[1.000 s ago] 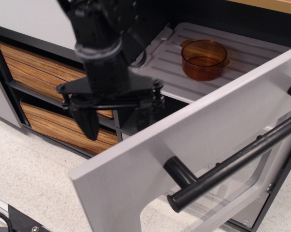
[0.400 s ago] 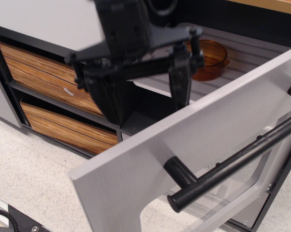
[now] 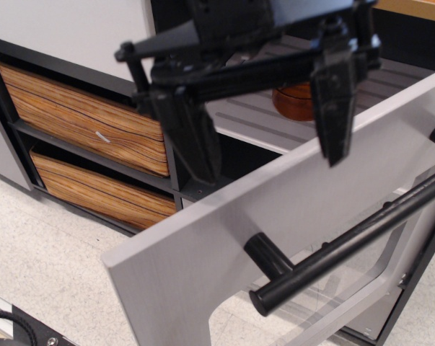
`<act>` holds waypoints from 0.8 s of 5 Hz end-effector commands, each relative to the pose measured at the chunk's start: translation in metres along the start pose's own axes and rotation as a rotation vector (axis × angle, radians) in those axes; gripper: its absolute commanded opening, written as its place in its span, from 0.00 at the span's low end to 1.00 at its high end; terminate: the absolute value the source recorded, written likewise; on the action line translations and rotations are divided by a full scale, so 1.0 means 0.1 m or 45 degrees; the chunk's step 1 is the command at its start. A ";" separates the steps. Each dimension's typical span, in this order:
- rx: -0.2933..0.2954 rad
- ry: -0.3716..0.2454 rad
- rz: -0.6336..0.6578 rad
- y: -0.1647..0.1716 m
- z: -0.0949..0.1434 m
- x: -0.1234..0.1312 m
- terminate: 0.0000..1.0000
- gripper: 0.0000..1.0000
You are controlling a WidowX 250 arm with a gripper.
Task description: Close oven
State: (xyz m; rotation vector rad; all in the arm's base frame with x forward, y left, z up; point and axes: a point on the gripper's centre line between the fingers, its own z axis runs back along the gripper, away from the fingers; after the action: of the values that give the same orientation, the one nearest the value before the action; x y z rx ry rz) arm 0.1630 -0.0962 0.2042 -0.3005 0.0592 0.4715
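Note:
The oven stands open. Its large grey door (image 3: 224,245) hangs down toward the camera, with a clear window (image 3: 347,288) and a thick black bar handle (image 3: 347,245). Inside, the white ribbed rack (image 3: 253,119) holds an amber pot (image 3: 295,99), mostly hidden by the gripper. My black gripper (image 3: 264,155) is open and empty. Its left finger (image 3: 192,137) hangs just behind the door's top edge. Its right finger (image 3: 332,101) overlaps that edge.
Two wood-grain drawers (image 3: 80,119) (image 3: 94,191) sit in a black frame left of the oven. A grey panel (image 3: 73,29) lies above them. Speckled light floor (image 3: 44,259) fills the lower left. A wooden edge (image 3: 412,9) shows at top right.
The gripper has swung from the left, in front of the drawers, to the right and nearer the camera. It now straddles the door's top edge and hides most of the amber pot.

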 end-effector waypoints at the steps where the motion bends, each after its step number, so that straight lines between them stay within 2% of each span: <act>1: -0.015 -0.004 -0.054 -0.21 -0.02 -0.21 0.00 1.00; 2: 0.002 0.015 0.003 -0.22 -0.25 -0.30 0.00 1.00; 3: 0.071 -0.015 -0.005 -0.16 -0.49 -0.27 0.00 1.00; 4: 0.116 -0.074 0.026 -0.08 -0.54 -0.13 0.00 1.00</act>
State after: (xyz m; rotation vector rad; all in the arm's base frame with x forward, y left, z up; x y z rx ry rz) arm 0.1506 -0.1268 0.1504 -0.1850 0.0424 0.4953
